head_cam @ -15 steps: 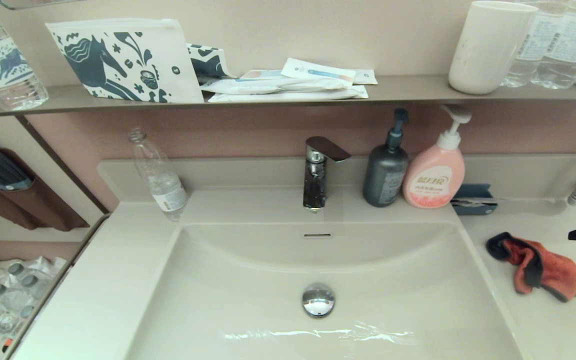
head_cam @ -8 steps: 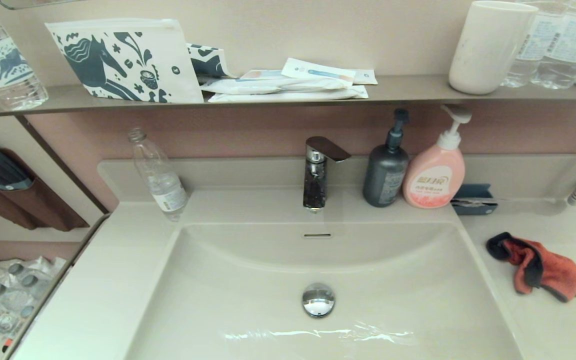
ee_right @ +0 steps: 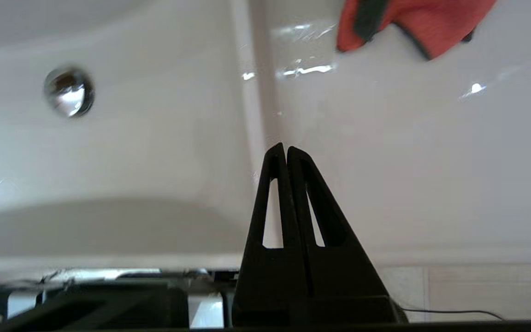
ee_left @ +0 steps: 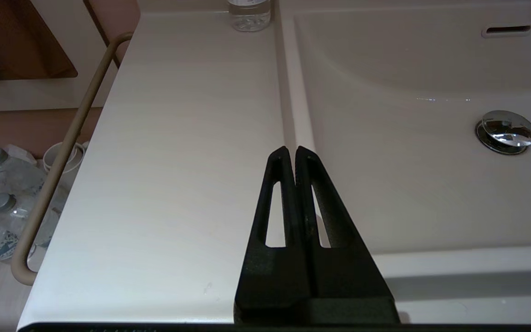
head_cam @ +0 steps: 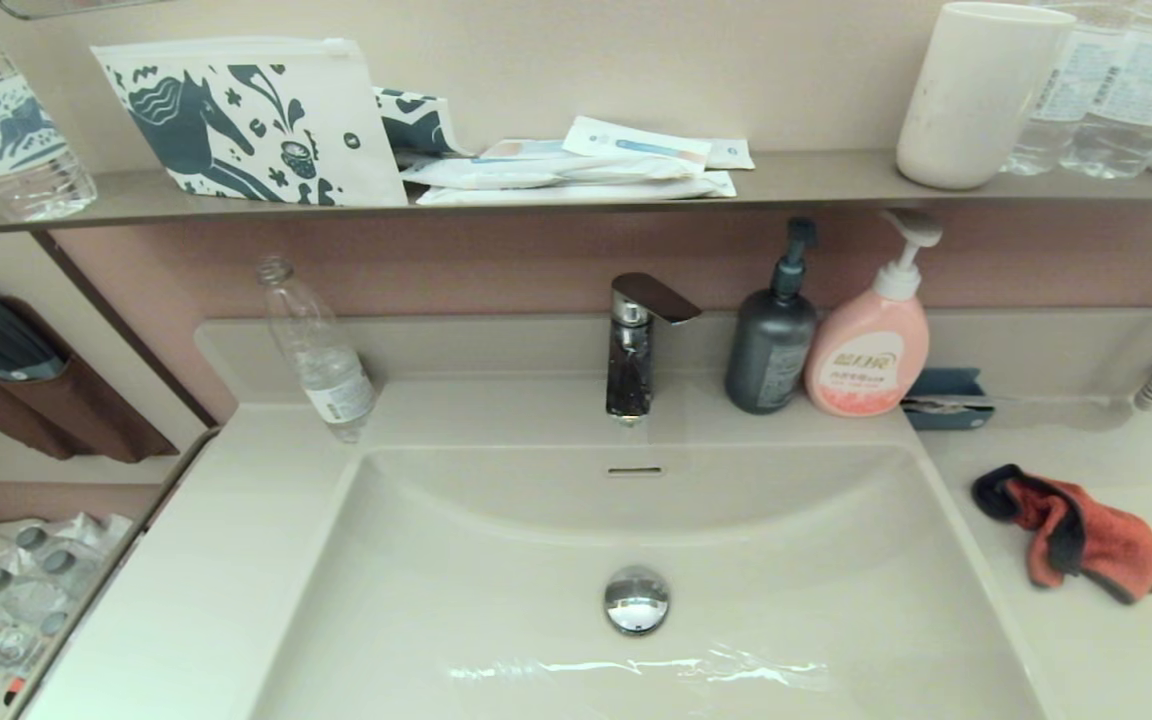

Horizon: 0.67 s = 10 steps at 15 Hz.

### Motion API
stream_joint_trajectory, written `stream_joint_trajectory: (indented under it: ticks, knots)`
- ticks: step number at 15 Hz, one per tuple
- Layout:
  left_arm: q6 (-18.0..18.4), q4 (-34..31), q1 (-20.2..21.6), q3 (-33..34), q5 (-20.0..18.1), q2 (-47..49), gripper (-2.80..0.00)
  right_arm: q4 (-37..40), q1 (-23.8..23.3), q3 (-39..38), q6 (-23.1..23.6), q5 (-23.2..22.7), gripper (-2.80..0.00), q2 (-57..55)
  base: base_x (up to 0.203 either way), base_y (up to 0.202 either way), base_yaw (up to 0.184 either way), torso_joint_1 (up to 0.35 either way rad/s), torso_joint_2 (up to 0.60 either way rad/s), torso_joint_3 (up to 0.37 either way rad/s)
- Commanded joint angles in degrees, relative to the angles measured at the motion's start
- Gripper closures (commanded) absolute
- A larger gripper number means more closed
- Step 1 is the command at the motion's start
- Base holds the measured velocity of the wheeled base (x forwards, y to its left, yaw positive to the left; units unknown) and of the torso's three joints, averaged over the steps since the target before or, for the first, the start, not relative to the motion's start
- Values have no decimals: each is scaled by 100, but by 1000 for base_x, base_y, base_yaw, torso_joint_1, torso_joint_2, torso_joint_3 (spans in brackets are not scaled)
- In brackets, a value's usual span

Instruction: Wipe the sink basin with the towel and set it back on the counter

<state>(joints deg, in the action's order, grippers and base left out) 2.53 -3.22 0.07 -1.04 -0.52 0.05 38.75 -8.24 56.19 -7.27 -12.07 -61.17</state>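
The orange-red towel (head_cam: 1076, 535) with its dark grey edge lies crumpled on the off-white counter (head_cam: 1116, 640) right of the sink basin (head_cam: 496, 560), whose chrome drain plug (head_cam: 636, 598) sits at its middle. Neither gripper shows in the head view. In the right wrist view my right gripper (ee_right: 285, 149) is shut and empty, hanging over the basin's right rim near the front edge, with the towel (ee_right: 413, 20) well ahead of it. My left gripper (ee_left: 291, 151) is shut and empty over the basin's left rim, the drain plug (ee_left: 506, 131) off to one side.
A faucet (head_cam: 636, 345), a dark pump bottle (head_cam: 771, 345), a pink soap dispenser (head_cam: 871, 340) and a blue holder (head_cam: 946, 400) stand along the back ledge. A clear plastic bottle (head_cam: 321, 360) stands back left. The wall shelf (head_cam: 816, 180) carries a cup and pouches.
The dark tip of the right gripper seen at the head view's right edge has drawn back and out of that view. The towel has stayed in place on the counter.
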Motion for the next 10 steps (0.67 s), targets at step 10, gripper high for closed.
stream_joint_trajectory:
  ticks: [10]
  knots:
    - [2,-3,1,-2,0,3,0,2319,413,-68,-68,55,0,3438,0,0,0,0,0,0]
